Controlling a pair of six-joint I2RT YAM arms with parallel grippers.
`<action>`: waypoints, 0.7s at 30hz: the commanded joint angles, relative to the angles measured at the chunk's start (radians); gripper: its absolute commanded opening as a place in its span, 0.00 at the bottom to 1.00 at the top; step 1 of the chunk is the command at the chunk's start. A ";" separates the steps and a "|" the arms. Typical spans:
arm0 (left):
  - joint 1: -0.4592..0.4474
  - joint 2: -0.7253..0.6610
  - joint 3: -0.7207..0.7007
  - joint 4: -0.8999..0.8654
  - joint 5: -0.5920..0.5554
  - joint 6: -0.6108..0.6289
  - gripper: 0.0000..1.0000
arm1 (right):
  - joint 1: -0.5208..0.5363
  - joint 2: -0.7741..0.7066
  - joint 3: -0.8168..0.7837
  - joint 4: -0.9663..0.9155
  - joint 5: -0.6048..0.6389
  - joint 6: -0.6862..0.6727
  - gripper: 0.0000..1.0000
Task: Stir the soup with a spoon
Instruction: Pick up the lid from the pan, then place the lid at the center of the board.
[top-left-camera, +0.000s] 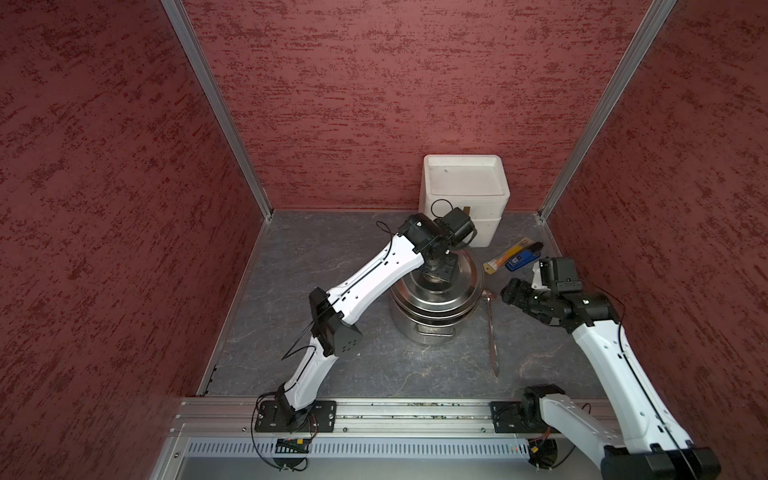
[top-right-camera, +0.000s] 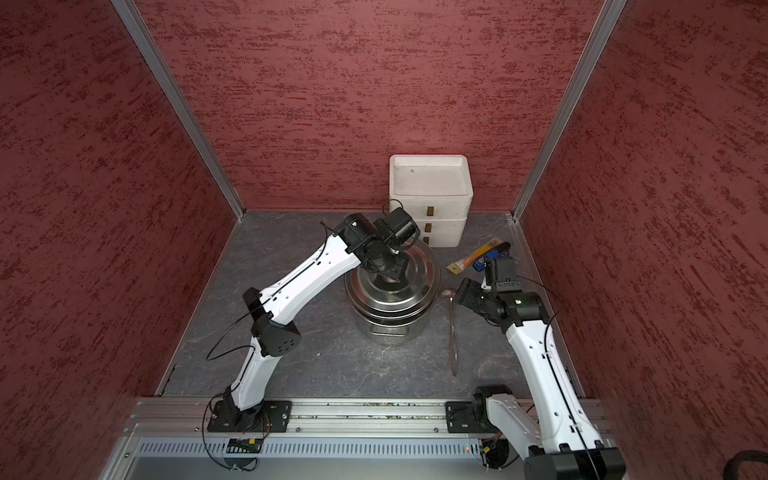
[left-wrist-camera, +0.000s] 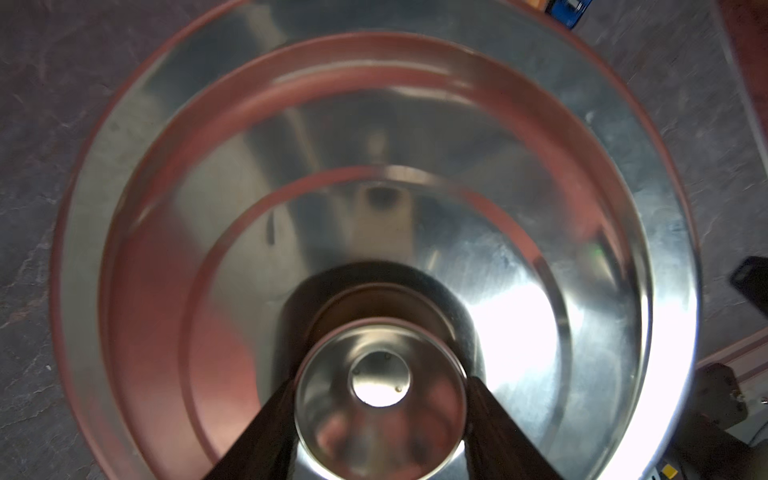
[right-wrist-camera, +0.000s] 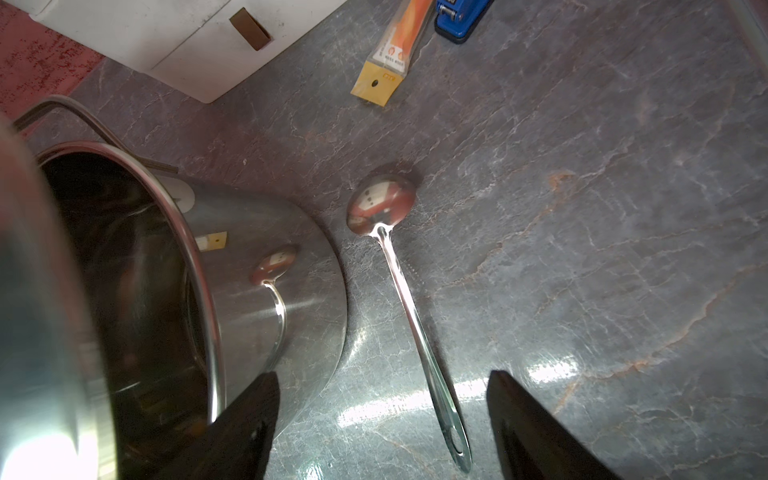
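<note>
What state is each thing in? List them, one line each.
pot: upright, contents not visible.
lid: raised above pot, held.
spoon: lying on table beside pot, unheld.
left gripper: shut on lid.
right gripper: open, above spoon handle.

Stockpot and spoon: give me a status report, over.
Left gripper shut on lid knob, lid held above stockpot, covering its mouth. Right gripper open above spoon lying on table. Nothing on spoon.
</note>
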 joint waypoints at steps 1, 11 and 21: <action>0.030 -0.160 -0.013 0.044 -0.094 -0.020 0.40 | -0.010 -0.003 -0.004 0.034 -0.008 0.001 0.83; 0.394 -0.504 -0.492 0.135 -0.120 0.023 0.41 | -0.011 0.029 0.019 0.031 -0.011 -0.047 0.84; 0.819 -0.547 -0.914 0.492 0.098 0.109 0.41 | -0.010 0.050 0.057 -0.016 -0.007 -0.071 0.84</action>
